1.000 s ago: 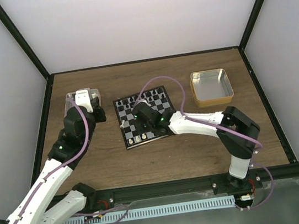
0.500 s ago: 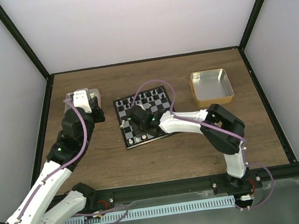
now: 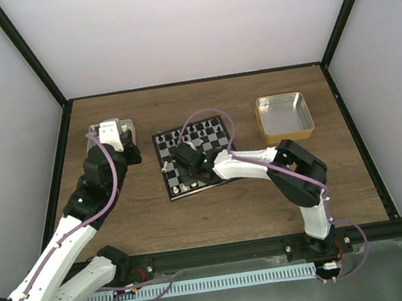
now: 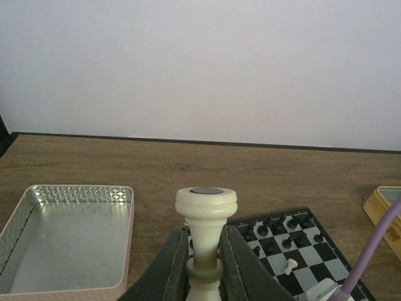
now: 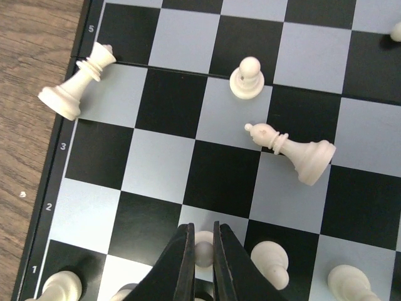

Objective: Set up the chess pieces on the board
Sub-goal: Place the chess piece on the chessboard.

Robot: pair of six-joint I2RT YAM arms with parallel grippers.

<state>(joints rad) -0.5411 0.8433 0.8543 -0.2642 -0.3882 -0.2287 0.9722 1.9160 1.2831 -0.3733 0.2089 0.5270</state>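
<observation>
Board (image 5: 219, 169), two toppled white pieces (image 5: 291, 150)

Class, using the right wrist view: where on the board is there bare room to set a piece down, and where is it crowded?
Free: the middle squares, bordered by the fallen queen, the upright pawn and the fallen bishop. Crowded: the near rows, where the right gripper pinches one piece among other cream pieces.

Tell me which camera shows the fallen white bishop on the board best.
Right wrist view: the bishop lies on its side on the board, large and sharp. In top external the right arm covers that area. Left wrist shows only a board corner, pieces too small to tell.
</observation>
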